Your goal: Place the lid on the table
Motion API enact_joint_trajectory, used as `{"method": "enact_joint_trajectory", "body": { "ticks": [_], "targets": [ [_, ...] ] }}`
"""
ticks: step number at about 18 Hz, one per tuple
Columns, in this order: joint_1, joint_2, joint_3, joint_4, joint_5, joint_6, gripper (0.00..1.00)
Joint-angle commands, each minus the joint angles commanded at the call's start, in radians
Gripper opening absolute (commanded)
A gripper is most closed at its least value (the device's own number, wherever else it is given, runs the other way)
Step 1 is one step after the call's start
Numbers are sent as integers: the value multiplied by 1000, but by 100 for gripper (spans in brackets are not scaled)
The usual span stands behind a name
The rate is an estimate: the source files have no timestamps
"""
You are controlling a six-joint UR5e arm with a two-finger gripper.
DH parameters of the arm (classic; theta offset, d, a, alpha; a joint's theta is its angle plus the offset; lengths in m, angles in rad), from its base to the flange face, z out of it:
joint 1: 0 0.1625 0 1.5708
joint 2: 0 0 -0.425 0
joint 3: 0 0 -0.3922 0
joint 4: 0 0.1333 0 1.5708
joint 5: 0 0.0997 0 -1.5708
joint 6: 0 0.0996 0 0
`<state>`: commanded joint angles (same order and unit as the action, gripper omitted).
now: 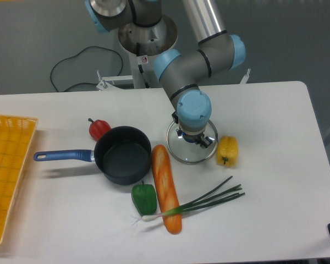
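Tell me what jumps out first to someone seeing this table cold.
The grey and blue robot arm dominates the middle, its gripper down over the glass lid, which sits low on the white table beside a yellow pepper. Left of that, the dark saucepan stands open, its blue handle pointing toward the yellow basket at the left edge. A long baguette lies in front.

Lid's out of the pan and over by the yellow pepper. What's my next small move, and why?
Probably open the gripper and lift straight up. The lid looks flat on the table, clear of the saucepan. The wrist hides the fingers, so confirm contact first.
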<state>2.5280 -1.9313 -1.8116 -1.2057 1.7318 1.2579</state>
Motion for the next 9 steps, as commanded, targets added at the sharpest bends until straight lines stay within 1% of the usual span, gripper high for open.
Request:
{"method": "enact_joint_trajectory", "body": {
  "ticks": [4,9],
  "targets": [
    [0,-5,0,0,3,0,46],
    [0,-5,0,0,3,0,52]
  ]
}}
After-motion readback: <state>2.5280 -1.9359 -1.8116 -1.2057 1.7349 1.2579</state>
